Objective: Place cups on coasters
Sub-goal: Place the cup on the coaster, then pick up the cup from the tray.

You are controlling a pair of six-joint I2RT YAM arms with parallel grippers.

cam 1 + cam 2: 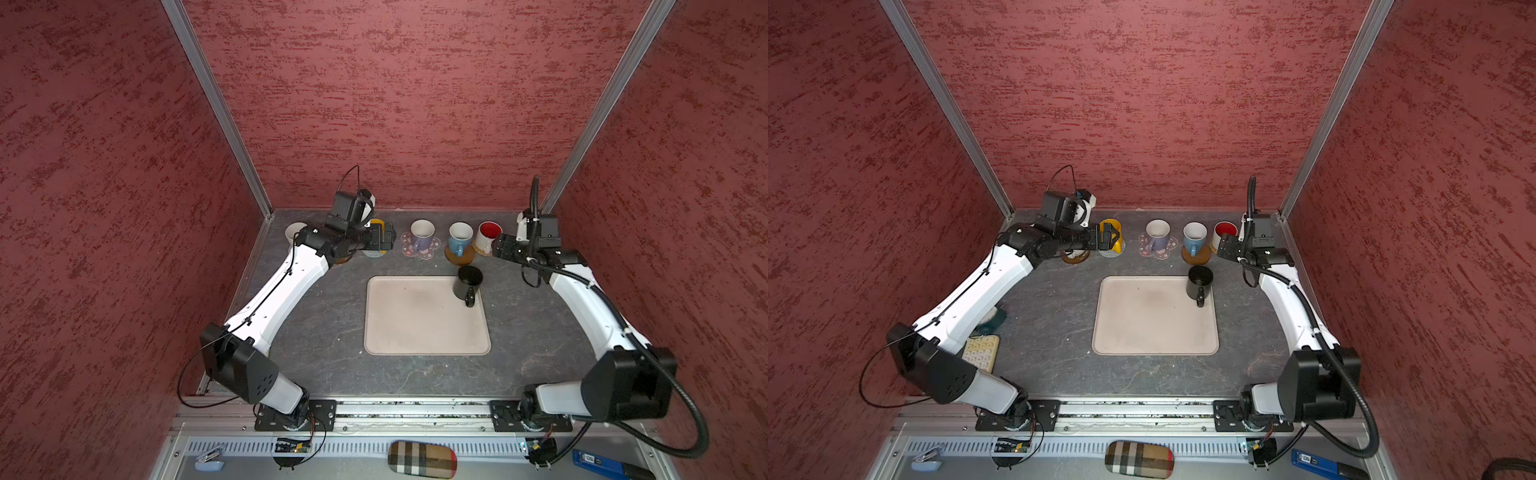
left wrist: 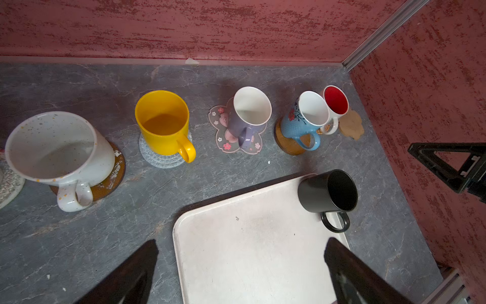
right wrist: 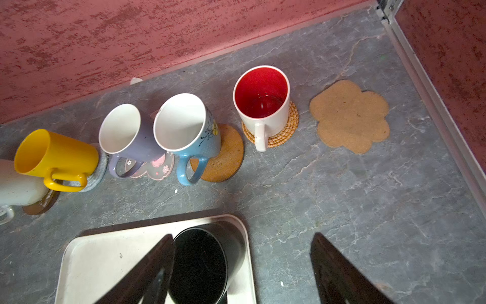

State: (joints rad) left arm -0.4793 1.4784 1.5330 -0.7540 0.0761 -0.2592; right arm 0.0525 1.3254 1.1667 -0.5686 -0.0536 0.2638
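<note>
Right wrist view is showing the one job left. The black mug is standing upright in a corner of the beige tray, on no mat, while the lobed cork coaster is lying bare near the enclosure's corner, well apart from it.

Next along the back row, the red-lined mug is sitting on the rattan coaster. The light blue mug is resting on a brown disc, the lavender mug is standing on the pink flower coaster, and the yellow mug is occupying the grey woven round.

Left wrist view is adding a speckled white mug on the second brown disc. Another white mug is peeking out behind the left arm in a top view. Whether it is sitting on a mat cannot be told, though a sliver of a pale woven mat is showing at the edge of the left wrist view.

Five cups are plainly placed, a sixth probably, and one is waiting.

The right gripper is hovering over the tray corner, jaws spread and empty, with the black mug just beneath. The left gripper is hanging near the yellow mug, jaws gaping wide and gripping nothing. The right arm looks best placed to carry the black mug to the cork.
</note>
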